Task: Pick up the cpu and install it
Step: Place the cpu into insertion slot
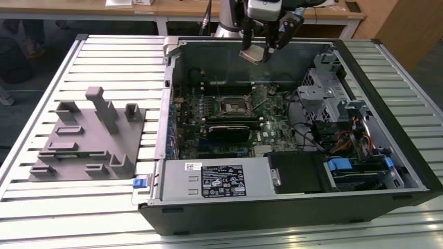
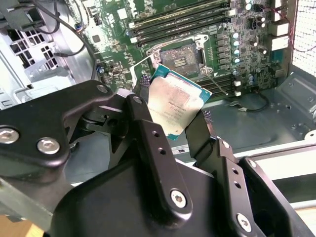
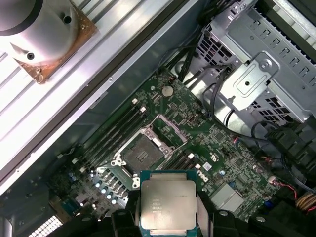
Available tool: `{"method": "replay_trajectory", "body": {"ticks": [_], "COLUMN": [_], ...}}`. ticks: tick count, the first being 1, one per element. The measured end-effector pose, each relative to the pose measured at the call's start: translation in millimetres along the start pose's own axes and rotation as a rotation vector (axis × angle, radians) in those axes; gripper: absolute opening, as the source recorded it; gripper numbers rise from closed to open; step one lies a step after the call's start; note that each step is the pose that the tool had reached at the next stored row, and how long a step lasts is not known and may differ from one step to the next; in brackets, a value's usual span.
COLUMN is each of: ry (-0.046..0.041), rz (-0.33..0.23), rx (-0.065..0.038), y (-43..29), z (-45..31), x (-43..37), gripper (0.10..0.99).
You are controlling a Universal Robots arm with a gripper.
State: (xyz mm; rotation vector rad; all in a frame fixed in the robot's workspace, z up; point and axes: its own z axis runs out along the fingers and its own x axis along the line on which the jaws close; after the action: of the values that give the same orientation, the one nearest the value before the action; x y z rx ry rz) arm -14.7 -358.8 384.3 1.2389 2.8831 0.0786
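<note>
A slatted metal bench (image 1: 104,57) carries an open computer case (image 1: 291,210), lying on its side with its inside facing up. At the exterior view's left, well apart from the case, a grey tray (image 1: 76,150) with upright blocks sits on the bench. Inside the case lies the green motherboard (image 1: 277,129), with a metal drive cage (image 1: 325,88) beside it at the exterior view's right. Near the middle of the board is the square-framed socket (image 1: 234,107), seen in both wrist views (image 2: 181,58) (image 3: 140,155).

The tool (image 1: 258,52) hangs above the case's far part, clear of the board. Its two black fingers are closed against opposite edges of the cpu (image 1: 253,55), which sits between the fingertips and reaches beyond them. In the second wrist view the tool (image 2: 175,101) holds the cpu (image 2: 175,106) tilted, silvery top showing, green rim at its edges. In the first wrist view the tool (image 3: 168,212) and cpu (image 3: 167,205) hang apart from the socket.
</note>
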Motion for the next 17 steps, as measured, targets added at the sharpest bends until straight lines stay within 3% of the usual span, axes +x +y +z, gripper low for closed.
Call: {"method": "replay_trajectory", "body": {"ticks": [7,17], "ry": [-0.0025,-0.0107], "rz": [0.052,0.227], "rx": [-0.001,-0.004], "y": [0.1,0.1], "z": [0.0,1.1], "x": [0.1,0.1], "gripper": [0.541,0.541]}}
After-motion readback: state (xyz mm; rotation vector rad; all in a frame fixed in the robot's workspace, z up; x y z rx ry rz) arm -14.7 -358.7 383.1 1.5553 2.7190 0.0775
